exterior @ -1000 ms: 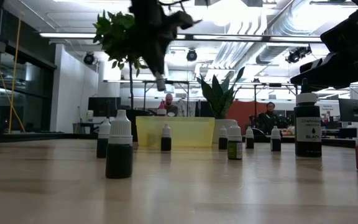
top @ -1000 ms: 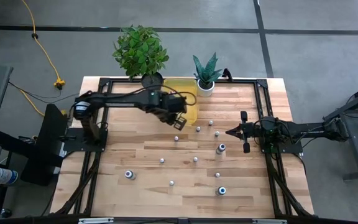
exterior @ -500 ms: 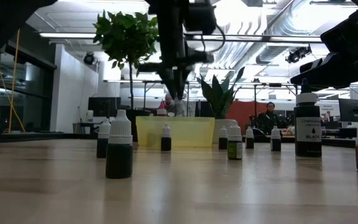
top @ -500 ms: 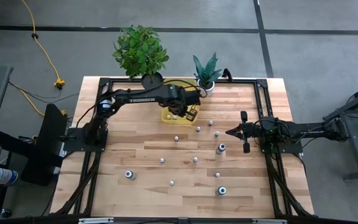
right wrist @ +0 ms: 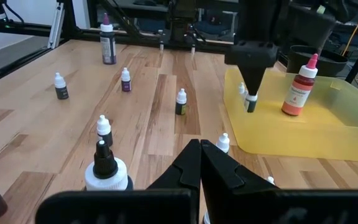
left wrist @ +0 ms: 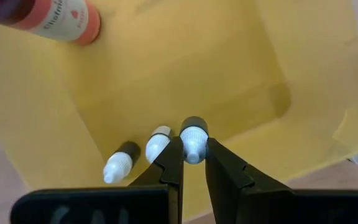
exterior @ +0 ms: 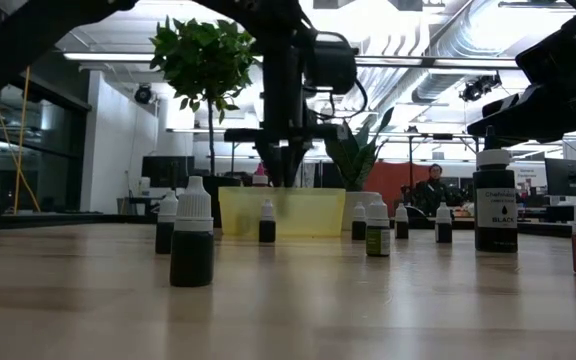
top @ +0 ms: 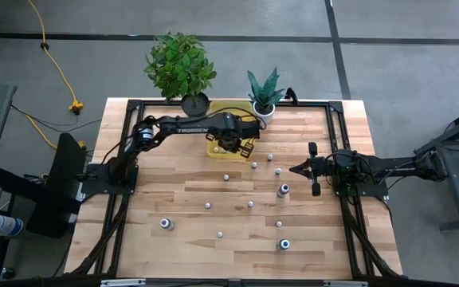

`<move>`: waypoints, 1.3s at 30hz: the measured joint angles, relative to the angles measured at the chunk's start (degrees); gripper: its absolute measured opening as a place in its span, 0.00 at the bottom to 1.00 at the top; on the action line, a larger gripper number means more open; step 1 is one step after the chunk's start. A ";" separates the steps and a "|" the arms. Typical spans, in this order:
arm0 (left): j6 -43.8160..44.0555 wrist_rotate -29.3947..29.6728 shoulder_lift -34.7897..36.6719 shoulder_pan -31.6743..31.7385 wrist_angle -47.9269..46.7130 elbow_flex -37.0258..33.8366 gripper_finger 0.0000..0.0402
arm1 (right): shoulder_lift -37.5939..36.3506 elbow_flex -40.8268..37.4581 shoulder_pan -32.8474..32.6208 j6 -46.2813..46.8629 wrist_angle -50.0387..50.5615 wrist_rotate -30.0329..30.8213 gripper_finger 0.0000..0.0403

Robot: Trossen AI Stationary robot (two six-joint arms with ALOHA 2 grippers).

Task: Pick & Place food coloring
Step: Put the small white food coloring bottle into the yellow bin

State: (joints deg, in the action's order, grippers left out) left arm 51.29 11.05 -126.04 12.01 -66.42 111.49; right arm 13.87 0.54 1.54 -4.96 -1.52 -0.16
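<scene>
My left gripper (left wrist: 194,163) is over the yellow bin (top: 216,109) at the table's far edge, reaching down into it. Its fingers (left wrist: 169,163) are clamped on the white cap of one small bottle (left wrist: 193,138), which hangs dark end down above the bin floor. From the right wrist view I see that gripper (right wrist: 252,93) pointing straight down inside the bin wall, the bottle (right wrist: 251,103) at its tip.

Already in the bin: two small bottles (left wrist: 122,162) standing upright next to each other, and a larger red bottle (right wrist: 298,93) standing upright with a pink tip, farther along the floor.

My right gripper (top: 296,168) waits low over the right side of the table, pointing toward the middle. Its fingers (right wrist: 190,163) are pressed together, holding nothing.

The loose bottles (top: 251,204) are scattered across the wood between the bin and the near edge, all upright as far as I can see. A big black one (exterior: 495,203) stands at the right in the low view; a dark one with a white cap (exterior: 192,236) stands nearest that camera.

Two potted plants (top: 181,67) sit behind the bin. A person (exterior: 431,186) shows in the room beyond.
</scene>
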 joint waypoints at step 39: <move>-3.04 -2.64 0.09 0.37 0.49 -2.47 0.11 | 0.00 0.00 0.00 0.00 0.00 -0.02 0.00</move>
State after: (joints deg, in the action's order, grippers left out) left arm 48.25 8.40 -125.95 12.38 -65.93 109.01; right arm 13.87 0.54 1.54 -4.96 -1.52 -0.18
